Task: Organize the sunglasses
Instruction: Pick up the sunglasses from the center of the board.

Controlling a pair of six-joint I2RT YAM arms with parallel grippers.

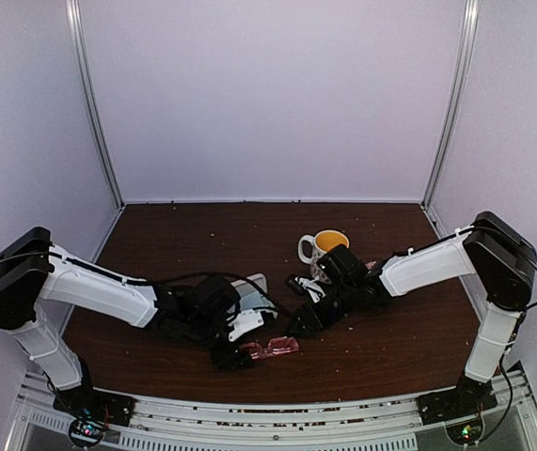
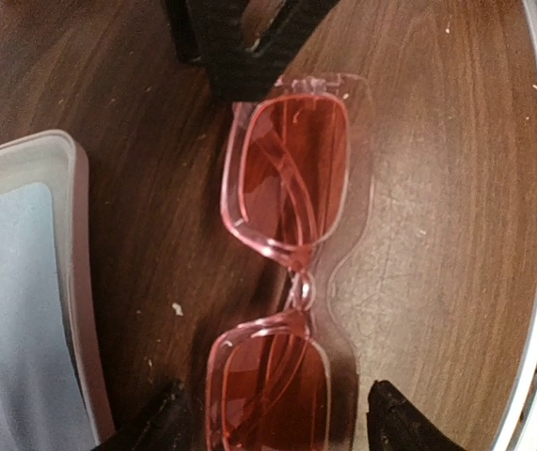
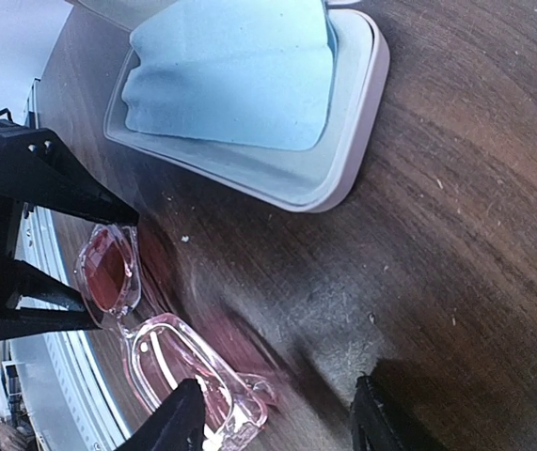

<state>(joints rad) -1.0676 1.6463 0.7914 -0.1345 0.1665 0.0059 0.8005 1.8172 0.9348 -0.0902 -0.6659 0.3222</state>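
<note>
The sunglasses (image 2: 287,188) lie flat on the tabletop (image 1: 202,235), close to its near edge and between the two arms. The frame is translucent pink, the lenses are tinted red, and the folded temples show through the lenses.

The left claw (image 2: 270,418) is spread. Its two black fingers (image 2: 160,423) stand on either side of one lens with bare wood showing on both sides, so they are not gripping it. The right wrist view shows the same thing from the far end, with that lens sitting inside the open gap.

The right claw (image 3: 276,413) is also spread and is low over the tabletop at the other end of the sunglasses. One of its fingers (image 3: 179,418) is right against the outer corner of the frame. I cannot tell whether it touches. The other finger is over bare wood and nothing is pinched.

Just behind the sunglasses is an open pale case (image 3: 343,178), with a strip of wood between the two. A light blue cloth (image 3: 230,75) lies rumpled inside it. In the top view the left arm covers part of the case.

A white mug (image 1: 324,246) with a yellow inside stands upright farther back, behind the right claw and well apart from the sunglasses.
</note>
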